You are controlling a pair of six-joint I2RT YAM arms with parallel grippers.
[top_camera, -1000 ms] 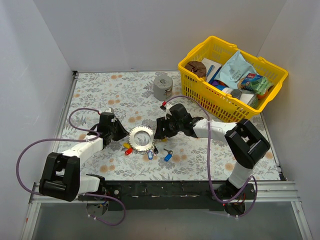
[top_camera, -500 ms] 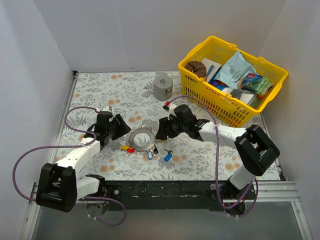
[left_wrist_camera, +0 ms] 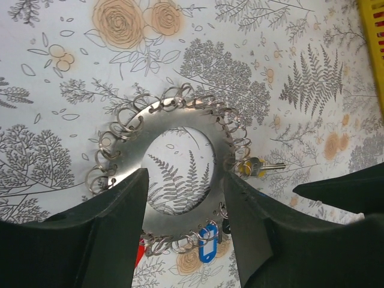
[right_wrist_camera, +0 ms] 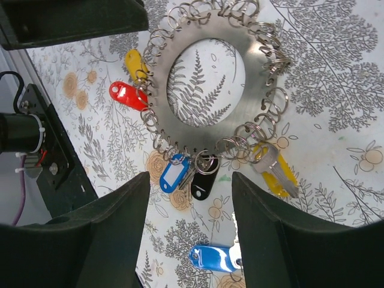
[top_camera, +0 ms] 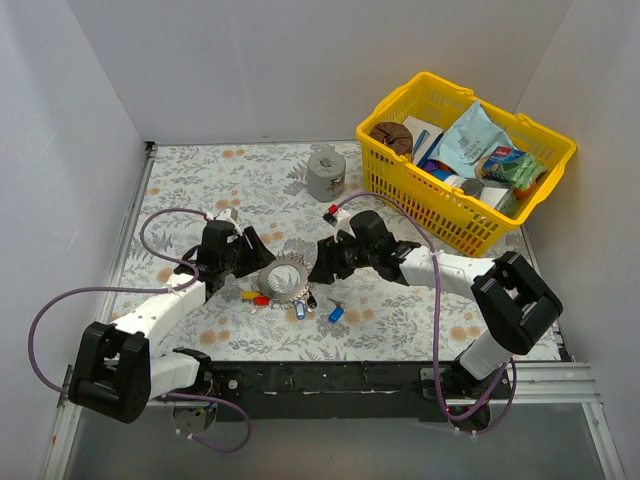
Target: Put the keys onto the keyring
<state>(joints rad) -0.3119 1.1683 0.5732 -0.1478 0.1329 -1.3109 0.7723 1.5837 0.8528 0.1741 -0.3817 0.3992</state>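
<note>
While no writing is showing clearly enough to read, the yellow basket at the far right is holding a pale teal packet, a green packet, a brown round item and other packs. A grey can is standing just left of it. The keyring, a flat grey ring fringed with small wire loops, is lying on the floral table between both grippers. The keys, tagged red, yellow, blue and dark, are lying against its looped edge, and one blue-tagged key is lying loose nearby. The left gripper and the right gripper are both hovering over it with jaws spread, grasping nothing.
</note>
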